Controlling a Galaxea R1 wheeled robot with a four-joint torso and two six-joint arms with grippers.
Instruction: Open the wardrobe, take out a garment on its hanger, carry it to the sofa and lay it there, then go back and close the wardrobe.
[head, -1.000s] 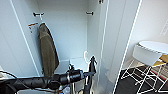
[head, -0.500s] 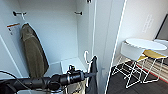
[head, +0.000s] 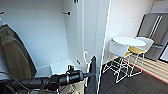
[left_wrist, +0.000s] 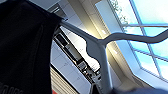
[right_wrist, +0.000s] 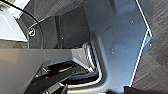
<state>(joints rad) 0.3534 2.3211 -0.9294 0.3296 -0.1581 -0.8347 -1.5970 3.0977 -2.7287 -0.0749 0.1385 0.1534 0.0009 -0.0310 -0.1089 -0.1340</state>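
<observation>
Left gripper: closed on the hanger, black garment hanging from it, just outside the wardrobe. Right gripper: state cannot be told. Wardrobe: open; olive jacket hangs inside. Beyond the wardrobe: white round surface with chairs. Judged: opening and removal done; sofa delivery and closing remain.

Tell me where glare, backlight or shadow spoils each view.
Head view: even light, a soft shadow inside the wardrobe. Left wrist view: bright windows behind leave the garment a black silhouette; the hanger stays readable. Right wrist view: dim, mostly shadow, with a bluish sheen.
</observation>
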